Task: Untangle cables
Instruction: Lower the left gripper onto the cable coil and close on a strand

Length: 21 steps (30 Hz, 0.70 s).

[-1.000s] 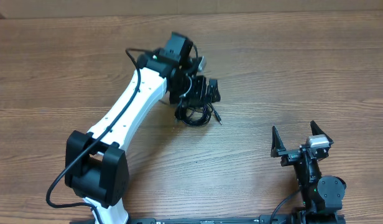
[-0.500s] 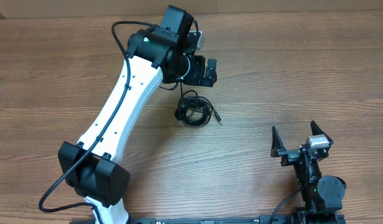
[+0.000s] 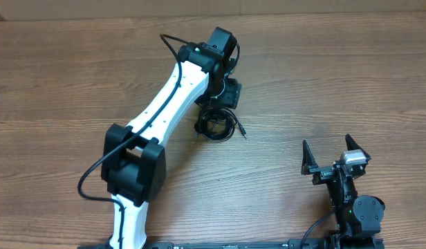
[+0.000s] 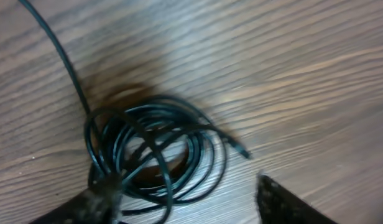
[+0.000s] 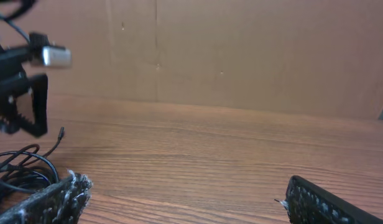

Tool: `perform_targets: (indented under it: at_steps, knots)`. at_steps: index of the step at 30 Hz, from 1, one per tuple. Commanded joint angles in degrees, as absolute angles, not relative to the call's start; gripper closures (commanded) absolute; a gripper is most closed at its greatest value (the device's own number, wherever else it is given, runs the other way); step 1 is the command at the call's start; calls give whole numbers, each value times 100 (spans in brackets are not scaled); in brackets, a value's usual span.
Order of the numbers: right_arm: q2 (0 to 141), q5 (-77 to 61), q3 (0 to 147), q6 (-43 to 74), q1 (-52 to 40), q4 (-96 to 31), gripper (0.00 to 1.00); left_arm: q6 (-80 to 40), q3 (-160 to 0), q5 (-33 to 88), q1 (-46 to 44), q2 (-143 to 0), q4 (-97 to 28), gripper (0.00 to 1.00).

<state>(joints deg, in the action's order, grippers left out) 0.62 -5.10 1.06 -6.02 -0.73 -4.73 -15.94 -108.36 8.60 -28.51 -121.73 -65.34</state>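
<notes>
Overhead: cables (image 3: 214, 124) coiled in one black bundle on the wooden table (image 3: 351, 76), just at 6 o'clock from the left gripper (image 3: 227, 95). Right gripper (image 3: 335, 155) well apart at 4 o'clock, fingers spread, holding nothing.

Left wrist: jaws apart and empty, cables lying on the wood between them toward 12 o'clock, one loose strand running off to 11.

Right wrist: fingers wide apart, cables low at 9 o'clock.
</notes>
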Motion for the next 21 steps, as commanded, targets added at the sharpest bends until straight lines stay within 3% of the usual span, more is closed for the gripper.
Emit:
perform_targets:
  at_steps: [1,4,21]
  knots:
    - [16,-506,49,-607,-30,-454,0,-1544,-10809,707,-2853,-12470,-6674,46]
    - [16,-506,49,-607,-30,-454,0,-1542,-10807,705,-2853,-12578,-6772,57]
    - [16,-506,49,-607,-30,-454,0,-1831,-10803,709,-2860,-12599,-6947,64]
